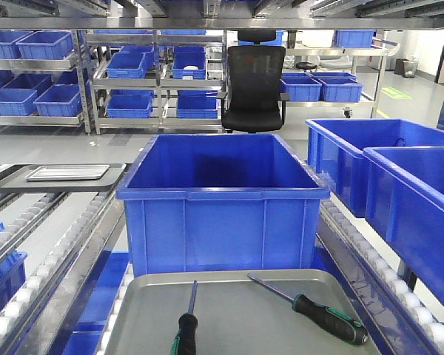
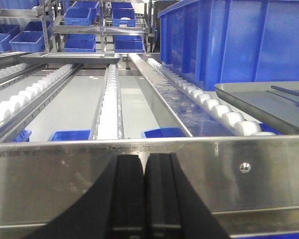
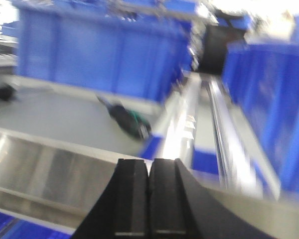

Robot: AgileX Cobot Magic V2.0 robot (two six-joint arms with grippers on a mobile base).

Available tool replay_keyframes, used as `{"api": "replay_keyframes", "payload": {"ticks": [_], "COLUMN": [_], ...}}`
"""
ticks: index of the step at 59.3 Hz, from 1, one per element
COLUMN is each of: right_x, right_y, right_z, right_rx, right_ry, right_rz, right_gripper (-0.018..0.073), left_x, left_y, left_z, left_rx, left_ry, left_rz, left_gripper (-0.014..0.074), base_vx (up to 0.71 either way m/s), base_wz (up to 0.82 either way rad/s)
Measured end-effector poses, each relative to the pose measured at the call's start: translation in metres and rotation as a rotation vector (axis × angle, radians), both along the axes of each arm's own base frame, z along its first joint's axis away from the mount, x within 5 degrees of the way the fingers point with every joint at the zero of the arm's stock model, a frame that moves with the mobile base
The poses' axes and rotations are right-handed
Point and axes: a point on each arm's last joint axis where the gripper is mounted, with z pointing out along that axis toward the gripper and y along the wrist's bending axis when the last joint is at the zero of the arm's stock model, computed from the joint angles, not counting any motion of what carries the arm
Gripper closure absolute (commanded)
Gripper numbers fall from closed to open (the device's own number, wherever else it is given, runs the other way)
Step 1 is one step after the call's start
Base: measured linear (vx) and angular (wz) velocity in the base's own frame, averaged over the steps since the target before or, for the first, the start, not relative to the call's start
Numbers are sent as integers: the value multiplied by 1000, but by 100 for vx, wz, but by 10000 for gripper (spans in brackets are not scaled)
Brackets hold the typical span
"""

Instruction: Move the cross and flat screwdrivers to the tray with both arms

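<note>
The grey tray lies at the near edge, in front of a big blue bin. Two screwdrivers with black and green handles lie on it: one on the left, pointing away, and one on the right, lying at a slant. No gripper shows in the front view. My left gripper is shut and empty, low behind a steel rail, with the tray off to its right. My right gripper is shut and empty; its view is blurred, with the right screwdriver's handle on the tray ahead of it.
A large blue bin stands right behind the tray. More blue bins stand on the right. Roller lanes run on the left, with a small shiny tray at their far end. A steel rail crosses close before the left gripper.
</note>
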Motion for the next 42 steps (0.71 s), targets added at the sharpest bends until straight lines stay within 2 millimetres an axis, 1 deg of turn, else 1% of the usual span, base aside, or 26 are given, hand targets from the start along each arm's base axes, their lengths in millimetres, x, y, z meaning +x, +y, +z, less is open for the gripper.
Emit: {"api": "replay_keyframes", "payload": {"ticks": [5, 7, 17, 42], "right_x": [0, -1, -1, -1], "right_y": [-5, -7, -11, -12], "right_z": [-20, -21, -21, -20], "right_rx": [87, 107, 147, 150], "right_ry": [39, 38, 20, 18], "right_rz": [-99, -132, -210, -215], "right_gripper": [567, 567, 567, 567], "left_x": [0, 0, 0, 0], "left_y": [0, 0, 0, 0], "left_z": [0, 0, 0, 0], "left_rx": [0, 0, 0, 0], "left_ry": [0, 0, 3, 3], "left_rz": [0, 0, 0, 0], "left_gripper": [594, 594, 594, 594], "base_vx": [0, 0, 0, 0], "base_wz": [0, 0, 0, 0]}}
